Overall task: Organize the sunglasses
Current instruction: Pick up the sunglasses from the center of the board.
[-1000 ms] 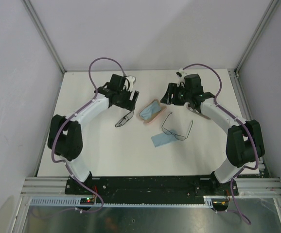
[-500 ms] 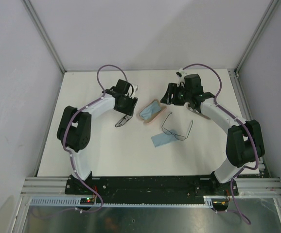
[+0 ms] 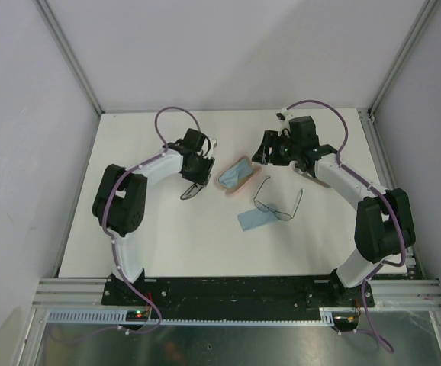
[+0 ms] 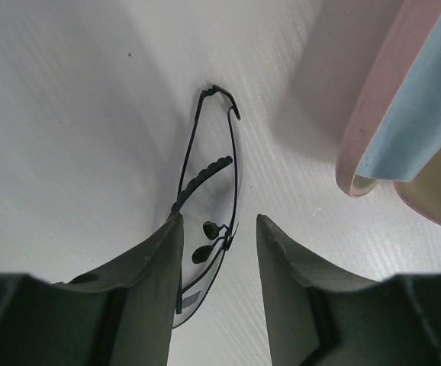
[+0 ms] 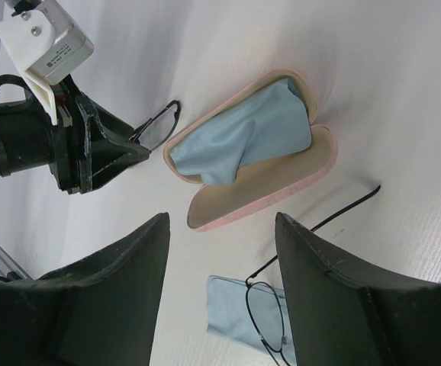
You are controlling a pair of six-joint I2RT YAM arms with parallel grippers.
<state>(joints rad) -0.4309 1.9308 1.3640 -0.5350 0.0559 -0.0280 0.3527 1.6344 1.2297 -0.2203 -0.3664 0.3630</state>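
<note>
The left gripper (image 4: 219,221) stood part open, its fingers straddling the black thin-rimmed clear-lensed sunglasses (image 4: 205,174) at the nose pads; contact could not be determined. The pair lay on the white table (image 4: 91,114), its long axis running straight out ahead of the jaws.

The right gripper (image 5: 220,221) was part open and held nothing. Directly ahead of its jaws lay the pink oblong case (image 5: 251,191), open, containing a crumpled light blue cloth (image 5: 243,141). Nearer its fingers lay the dark wire clear-lensed pair (image 5: 265,309), temples unfolded, one lens over a flat blue cloth (image 5: 228,313).
</note>
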